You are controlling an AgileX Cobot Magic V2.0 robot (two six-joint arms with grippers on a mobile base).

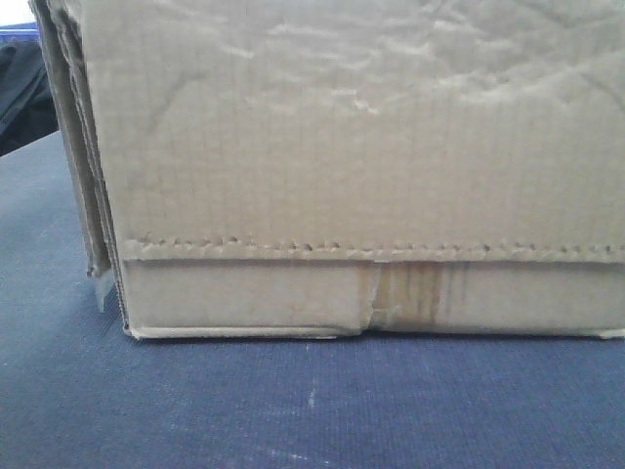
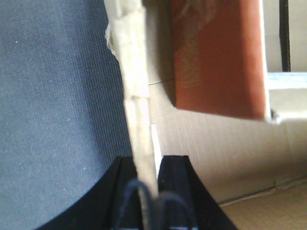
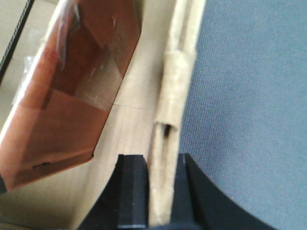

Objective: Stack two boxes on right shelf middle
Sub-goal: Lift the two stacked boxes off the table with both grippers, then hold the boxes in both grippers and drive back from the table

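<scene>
Left fingers [image 2: 123, 189], right fingers [image 3: 132, 189] pinch wrinkled corrugated carton [image 1: 371, 147] walls.

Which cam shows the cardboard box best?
Exterior front-facing: the box fills the frame, showing its wrinkled side, serrated flap edge and tape strip. The left wrist view shows one wall edge-on, pinched in the left claw, plus some interior; the right wrist view shows the same in the right claw.
</scene>
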